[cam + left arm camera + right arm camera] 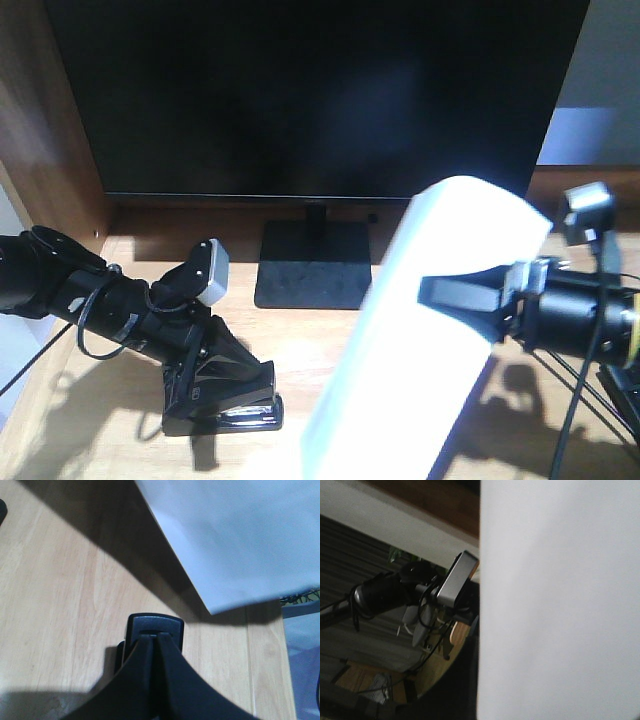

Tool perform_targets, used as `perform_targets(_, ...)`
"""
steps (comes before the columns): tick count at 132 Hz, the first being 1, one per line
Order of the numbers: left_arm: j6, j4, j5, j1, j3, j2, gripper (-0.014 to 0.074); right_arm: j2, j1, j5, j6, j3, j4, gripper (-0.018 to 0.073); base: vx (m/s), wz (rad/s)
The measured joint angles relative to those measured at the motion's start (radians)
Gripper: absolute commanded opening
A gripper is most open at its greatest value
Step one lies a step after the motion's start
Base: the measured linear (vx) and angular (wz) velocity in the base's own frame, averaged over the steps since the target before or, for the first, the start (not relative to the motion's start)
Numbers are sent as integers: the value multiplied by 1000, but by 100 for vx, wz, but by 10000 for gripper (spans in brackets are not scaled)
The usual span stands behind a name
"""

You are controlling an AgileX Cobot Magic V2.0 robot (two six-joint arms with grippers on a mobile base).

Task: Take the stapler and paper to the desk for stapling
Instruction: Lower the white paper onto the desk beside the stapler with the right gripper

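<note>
The black stapler [225, 425] stands on the light wood desk [330, 350], front left. My left gripper [225, 390] points down onto it. In the left wrist view the fingers [140, 670] are shut together, with their tips at the top of the stapler [154, 624]. My right gripper [432, 292] is shut on the large white paper [400, 350], one dark finger lying across its face. It holds the paper tilted above the desk's right half. The paper also shows in the left wrist view [240, 540] and fills the right half of the right wrist view [560, 605], hiding that gripper's fingers.
A black monitor [320, 90] stands at the back on a square black base [315, 265]. A darker wood side panel [40, 130] rises at the left. Cables [580, 400] hang by the right arm. The left arm's grey camera [455, 582] shows beside the paper.
</note>
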Motion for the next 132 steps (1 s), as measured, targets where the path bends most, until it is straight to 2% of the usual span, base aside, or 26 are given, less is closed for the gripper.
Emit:
perform_targets(13,0,0,0,0,0,0,-6,1,63,-2,2,0,-3,-3,0,0)
perform_targets(27,0,0,0,0,0,0,-6,6,97,-5,3,0,-13,-3,0,0)
perform_targets(42,0,0,0,0,0,0,-6,21,104,-5,3,0,-50,-3,0,0)
perform_targets(62,0,0,0,0,0,0,-6,72,104,-2,3,0,-160,-3,0,0)
perform_targets(83,0,0,0,0,0,0,-6,150,104,63,-39,0,-252,-3,0,0)
perform_targets(132,0,0,0,0,0,0,-6,269,104,137,-202,-5,-243,-3,0,0)
